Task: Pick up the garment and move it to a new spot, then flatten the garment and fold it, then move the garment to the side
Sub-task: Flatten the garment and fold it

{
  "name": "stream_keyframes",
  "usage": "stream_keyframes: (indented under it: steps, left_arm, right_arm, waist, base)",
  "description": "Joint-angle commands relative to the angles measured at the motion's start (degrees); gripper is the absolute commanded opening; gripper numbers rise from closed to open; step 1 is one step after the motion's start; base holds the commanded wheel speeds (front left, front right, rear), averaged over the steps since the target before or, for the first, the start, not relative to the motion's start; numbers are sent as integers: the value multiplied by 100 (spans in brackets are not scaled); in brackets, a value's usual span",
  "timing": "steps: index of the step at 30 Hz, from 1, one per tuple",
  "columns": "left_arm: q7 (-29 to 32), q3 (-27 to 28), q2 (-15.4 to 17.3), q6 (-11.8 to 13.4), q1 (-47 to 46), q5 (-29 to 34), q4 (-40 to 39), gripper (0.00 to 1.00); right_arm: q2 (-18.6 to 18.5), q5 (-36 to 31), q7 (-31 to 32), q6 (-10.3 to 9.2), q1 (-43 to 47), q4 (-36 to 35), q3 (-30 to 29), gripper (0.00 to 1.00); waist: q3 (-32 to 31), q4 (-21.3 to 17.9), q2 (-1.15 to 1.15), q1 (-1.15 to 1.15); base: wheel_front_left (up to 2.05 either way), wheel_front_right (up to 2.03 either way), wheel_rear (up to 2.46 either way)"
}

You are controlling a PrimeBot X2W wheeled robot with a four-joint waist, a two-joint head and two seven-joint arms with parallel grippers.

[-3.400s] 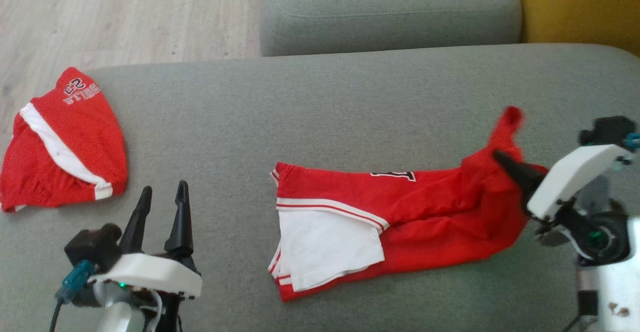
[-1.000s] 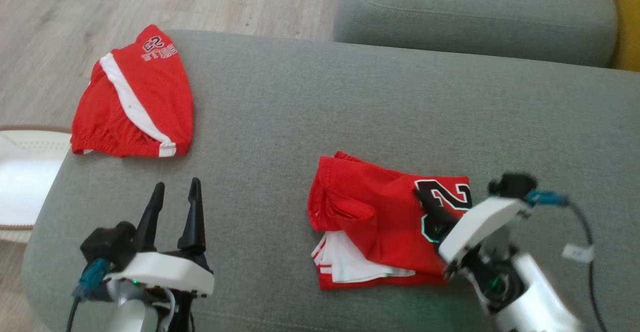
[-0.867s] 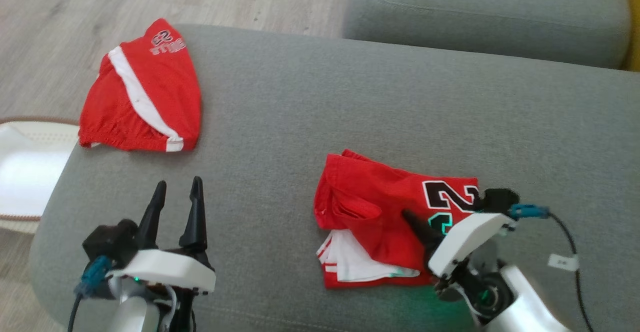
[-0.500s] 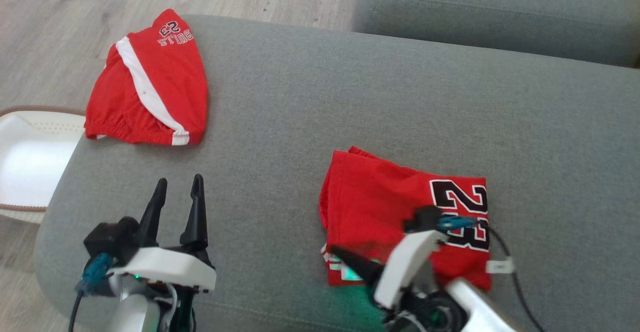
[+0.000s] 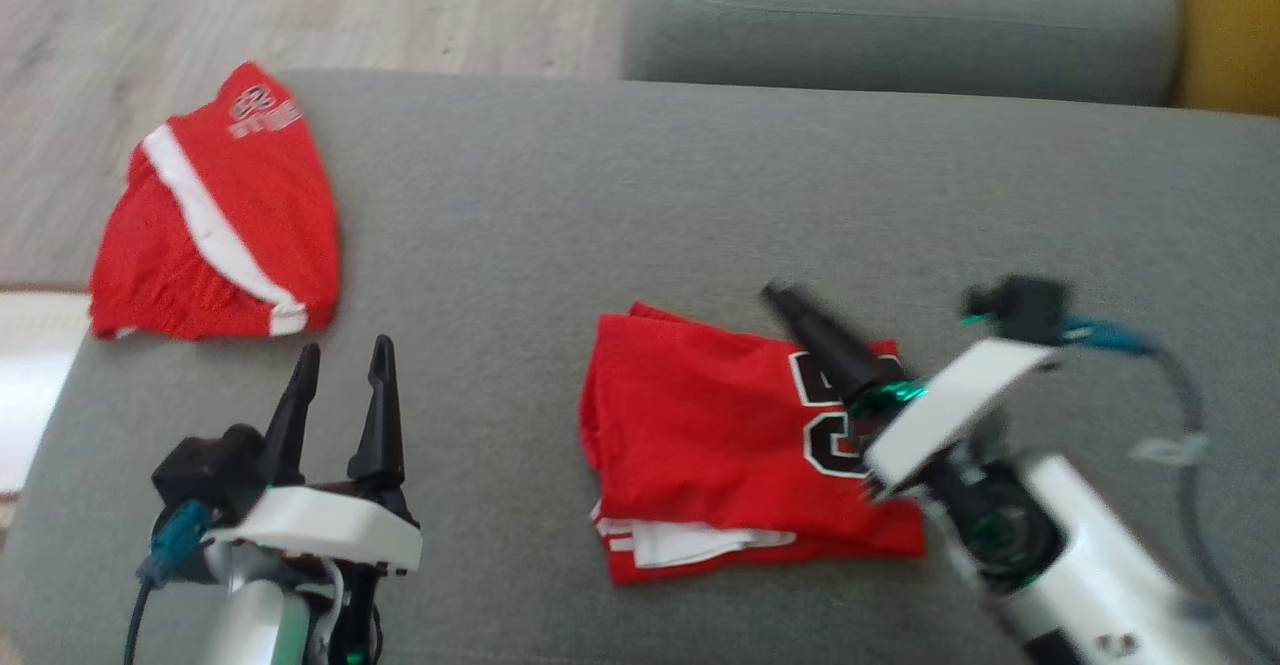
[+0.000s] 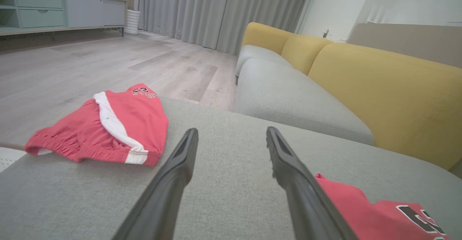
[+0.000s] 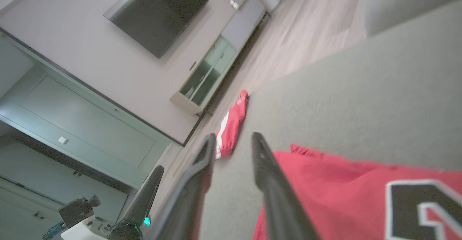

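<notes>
Our right pincer [image 5: 780,297] points up and left across the upper right edge of the folded red jersey [image 5: 700,435]. Its two dark fingers are parted a little, and in the right wrist view grey cushion shows between them (no cloth is caught there). The red jersey lies flat in the lower middle of the head view on the grey sofa seat [image 5: 650,195], number side up. Our left pincer [image 5: 345,347] stands spread and empty at lower left. Red shorts [image 5: 225,215] lie at upper left, well apart from the jersey.
</notes>
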Motion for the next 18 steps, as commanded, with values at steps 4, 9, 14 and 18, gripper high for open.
stream_keyframes:
  steps: [4,9,14,18]
  left_arm:
    - [-70,249,36,-30,-230,119,-299,100]
    - [-70,424,58,27,-165,191,-395,100]
    - [-70,565,77,59,-145,300,-460,100]
    - [-70,641,95,66,-128,399,-469,100]
  right_arm:
    - [-519,-540,-464,-4,-292,-662,-465,100]
    - [-797,-1578,-1160,-4,-116,-689,-1269,100]
    - [-745,-2614,-1442,-4,201,-457,-1779,100]
    - [-718,-3431,-1622,-4,399,-313,-2026,100]
  waist:
    - [-126,-391,0,0]
    - [-202,-802,0,0]
    - [-202,-1032,0,0]
    - [-190,-1110,0,0]
  base:
    - [0,0,0]
    - [0,0,0]
    - [0,0,0]
    - [0,0,0]
